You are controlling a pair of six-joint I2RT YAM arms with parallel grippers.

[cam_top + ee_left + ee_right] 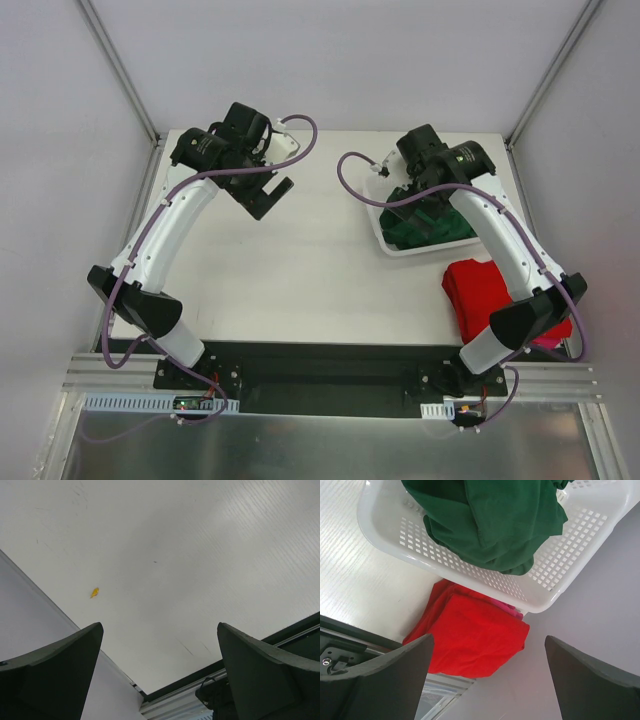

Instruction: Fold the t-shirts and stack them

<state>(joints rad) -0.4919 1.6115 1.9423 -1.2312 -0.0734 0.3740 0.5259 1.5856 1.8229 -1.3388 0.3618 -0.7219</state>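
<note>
I'm looking at a white table (300,260), fine ribbing across its top, a few faint scuffs. Far right corner, I've got the white mesh basket (420,545) sitting flat on it. Just nearer than that, by the right edge, the red t-shirt (480,290) lies folded on the surface, right up against the basket's wall. Over on the left half, one tiny yellow speck (94,592) on bare tabletop
</note>
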